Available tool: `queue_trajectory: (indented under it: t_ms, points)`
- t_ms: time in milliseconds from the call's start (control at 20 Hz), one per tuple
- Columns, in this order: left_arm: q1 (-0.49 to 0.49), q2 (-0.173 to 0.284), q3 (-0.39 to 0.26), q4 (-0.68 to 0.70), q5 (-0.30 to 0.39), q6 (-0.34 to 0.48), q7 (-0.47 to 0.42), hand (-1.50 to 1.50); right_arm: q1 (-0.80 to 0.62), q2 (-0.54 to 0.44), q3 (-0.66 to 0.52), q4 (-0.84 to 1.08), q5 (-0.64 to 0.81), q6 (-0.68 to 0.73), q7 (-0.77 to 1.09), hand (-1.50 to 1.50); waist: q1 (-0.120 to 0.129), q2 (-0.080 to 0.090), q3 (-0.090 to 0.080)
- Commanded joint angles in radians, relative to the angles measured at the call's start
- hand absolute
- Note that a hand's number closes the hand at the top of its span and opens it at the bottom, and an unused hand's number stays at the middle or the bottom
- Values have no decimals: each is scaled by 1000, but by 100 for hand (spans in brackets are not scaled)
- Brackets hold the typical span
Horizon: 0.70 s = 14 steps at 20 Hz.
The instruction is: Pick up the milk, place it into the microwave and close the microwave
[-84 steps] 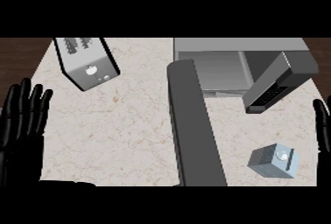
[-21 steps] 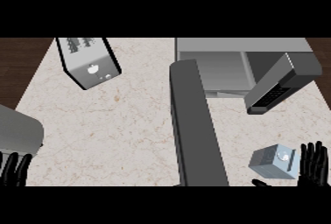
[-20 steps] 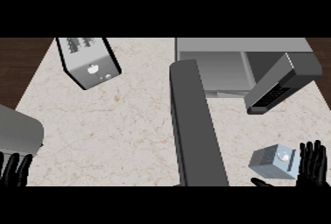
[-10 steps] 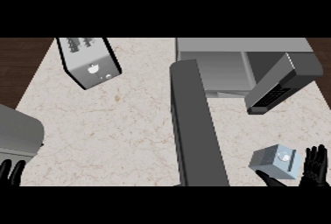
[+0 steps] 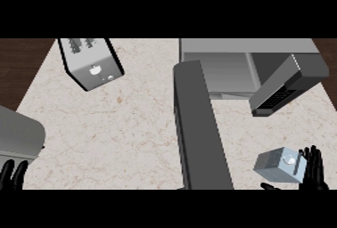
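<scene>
The milk (image 5: pixel 280 164) is a small pale blue-grey carton with a round cap, standing on the counter at the lower right. My right hand (image 5: pixel 313 173) is open right beside it, fingers straight along its right side and the thumb showing below it at the bottom edge. The microwave (image 5: pixel 247 71) stands at the back right with its cavity open. Its door (image 5: pixel 200 129) swings out toward me as a long dark slab left of the milk. Only the fingertips of my left hand (image 5: pixel 13 175) show at the lower left corner, straight and resting.
A toaster (image 5: pixel 91 62) stands tilted at the back left of the marble counter (image 5: pixel 118 129). A grey rounded body (image 5: pixel 18 136) fills the left edge above my left hand. Dark wood shows beyond the counter's left edge.
My right hand has sunk lower in the view and settled closer beside the milk. My left hand has also dropped, so only its fingertips show. The milk has not moved.
</scene>
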Motion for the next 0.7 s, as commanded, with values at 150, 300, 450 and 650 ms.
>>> queue_trajectory:
  t_ms: [150,300,450,650]
  points:
    - [2,0,3,26,-11,-2,-10,-150,-73,-8,75,62,-9,241,-92,150,3,0,0]
    - [-20,27,58,20,66,-25,37,-150,-15,20,60,65,40,122,-227,150,-4,0,-1]
    - [-58,12,58,19,40,9,35,-150,-4,58,11,-20,64,-94,-225,150,-12,0,-1]
    - [15,-5,22,61,35,-39,-53,-150,41,73,-1,-162,-31,10,-133,150,-6,-3,-2]
